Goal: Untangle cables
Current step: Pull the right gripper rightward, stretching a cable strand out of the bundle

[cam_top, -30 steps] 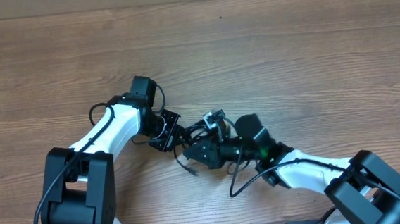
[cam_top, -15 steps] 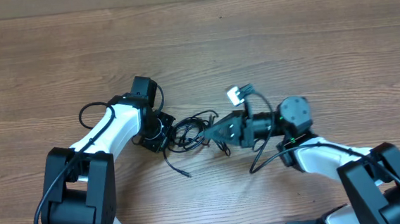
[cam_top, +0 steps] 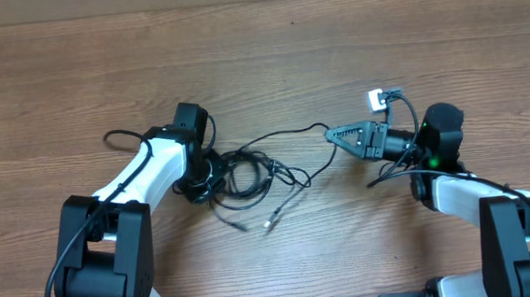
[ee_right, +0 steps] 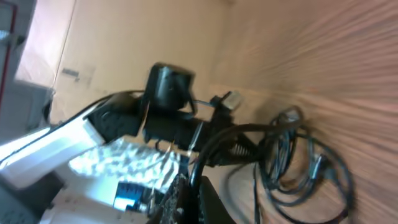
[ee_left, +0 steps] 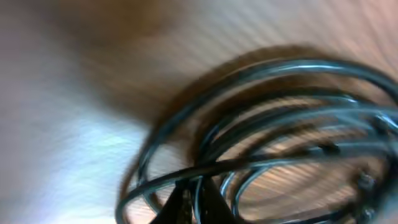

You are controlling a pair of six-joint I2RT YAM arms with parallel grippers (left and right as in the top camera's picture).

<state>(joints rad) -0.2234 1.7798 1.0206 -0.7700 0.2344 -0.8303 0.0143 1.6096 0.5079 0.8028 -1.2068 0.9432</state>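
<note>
- The thin black cables [cam_top: 243,173], flexible cords with small silvery plug tips, lie as a looped knot just left of centre on the brown wood-grain table [cam_top: 239,47]. Two loose ends trail toward the lower middle of the frame.
- The black left gripper [cam_top: 206,178], on its white arm, sits at the knot's left edge with its jaws closed. Its wrist view is blurred but shows a cord pinched at the fingertips [ee_left: 189,199]. It probably acts as an anchor, so the bundle cannot slide along.
- The black right gripper [cam_top: 331,133], right of centre, has its jaws drawn narrow on a single strand [cam_top: 287,135]. The strand runs leftward from its tip into the knot. In its wrist view the cord leaves the fingers [ee_right: 186,193] and arcs over to the tangle.
- Holding at opposite sides looks meant to draw one cord out through the loops.
- A second ago both grippers were nearly touching over a tight clump, lower in the frame. Since then the right one has travelled right and upward, the clump has loosened into wider loops, and the loose ends have spread.
</note>
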